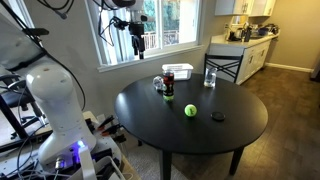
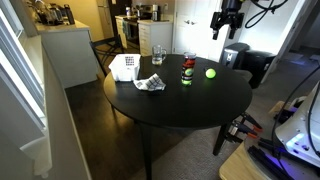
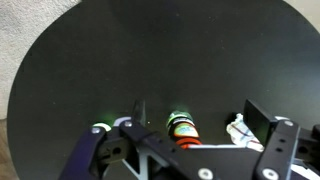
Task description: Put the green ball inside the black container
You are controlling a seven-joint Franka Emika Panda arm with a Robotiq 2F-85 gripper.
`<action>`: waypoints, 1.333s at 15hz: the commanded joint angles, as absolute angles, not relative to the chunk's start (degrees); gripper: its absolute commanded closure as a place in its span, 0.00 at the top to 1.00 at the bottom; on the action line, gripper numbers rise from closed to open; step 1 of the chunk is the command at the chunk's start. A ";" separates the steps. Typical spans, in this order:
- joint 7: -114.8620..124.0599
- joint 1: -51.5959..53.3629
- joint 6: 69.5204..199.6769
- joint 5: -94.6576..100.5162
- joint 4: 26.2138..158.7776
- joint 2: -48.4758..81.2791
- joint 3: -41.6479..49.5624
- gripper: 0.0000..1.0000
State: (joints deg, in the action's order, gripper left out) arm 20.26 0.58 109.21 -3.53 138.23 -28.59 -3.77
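The green ball (image 1: 190, 110) lies on the round black table (image 1: 240, 135), apart from the other things; it also shows in the other exterior view (image 2: 211, 73). In the wrist view only its top (image 3: 98, 128) peeks past the gripper body. A flat black disc, the black container (image 1: 167, 94) (image 2: 187, 78), lies apart from a dark can with red (image 1: 168, 75). My gripper (image 1: 137, 42) (image 2: 222, 27) hangs high above the table's far side, open and empty (image 3: 200, 112).
A clear glass (image 1: 210, 77) (image 2: 157, 53), a crumpled white wrapper (image 2: 150, 83) (image 3: 240, 128), a white box (image 2: 124, 67) and a flat black disc (image 1: 218, 117) are on the table. A chair (image 1: 222, 68) stands behind it, with a window beside the arm.
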 commanded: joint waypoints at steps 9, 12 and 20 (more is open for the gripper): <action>-3.38 -8.97 108.85 -1.34 142.47 -30.99 12.65 1.00; -2.34 -9.38 108.17 -1.90 143.06 -31.82 12.39 1.00; -1.44 -9.83 110.22 -1.09 143.63 -30.47 12.01 1.00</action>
State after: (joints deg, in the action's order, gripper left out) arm -1.99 -8.37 108.43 -1.41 142.69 -30.62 13.35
